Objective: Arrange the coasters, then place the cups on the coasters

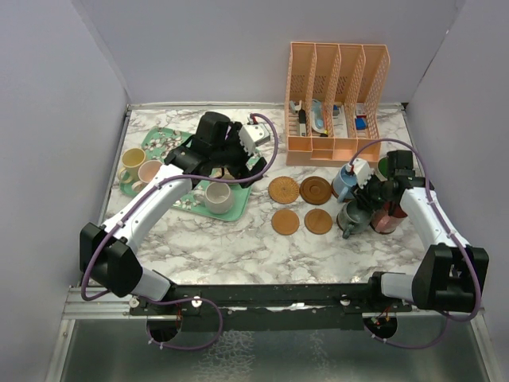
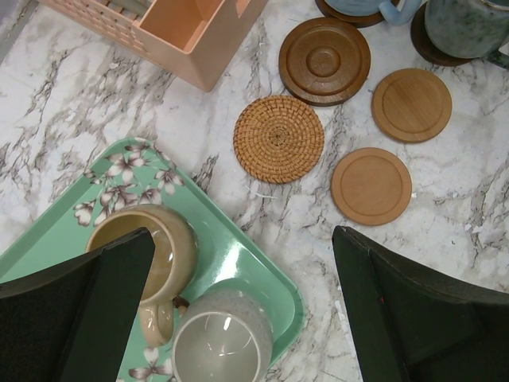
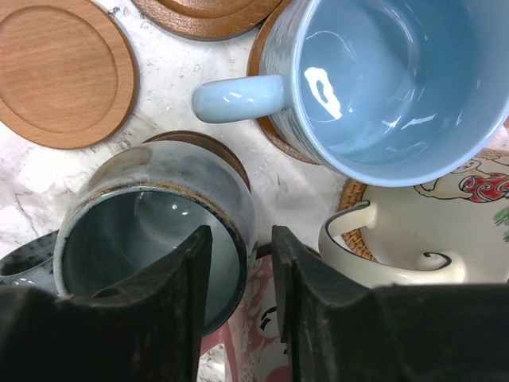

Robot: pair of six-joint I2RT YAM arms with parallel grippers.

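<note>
My right gripper [image 3: 241, 239] hangs over the grey-teal cup [image 3: 151, 239], one finger inside it and one outside. Its jaws stand a little apart, clear of the wall. That cup rests on a dark coaster [image 3: 208, 145]. Beside it, a light blue cup [image 3: 382, 79] and a cream cup [image 3: 398, 247] also stand on coasters, and a maroon-red cup [image 1: 387, 216] is close by. Four bare coasters [image 1: 301, 205] lie mid-table: a woven one [image 2: 278, 138], a dark one [image 2: 324, 60] and two plain ones [image 2: 371, 185]. My left gripper [image 2: 244, 243] is wide open above a tan cup [image 2: 143, 251] and a pale speckled cup [image 2: 223, 342].
The mint-green flowered tray [image 1: 163, 139] at the left also holds a yellow cup [image 1: 131, 159] and a pink cup [image 1: 149, 171]. A peach file organiser [image 1: 338, 95] stands at the back right. The cream cup [image 1: 384, 167] sits behind my right wrist.
</note>
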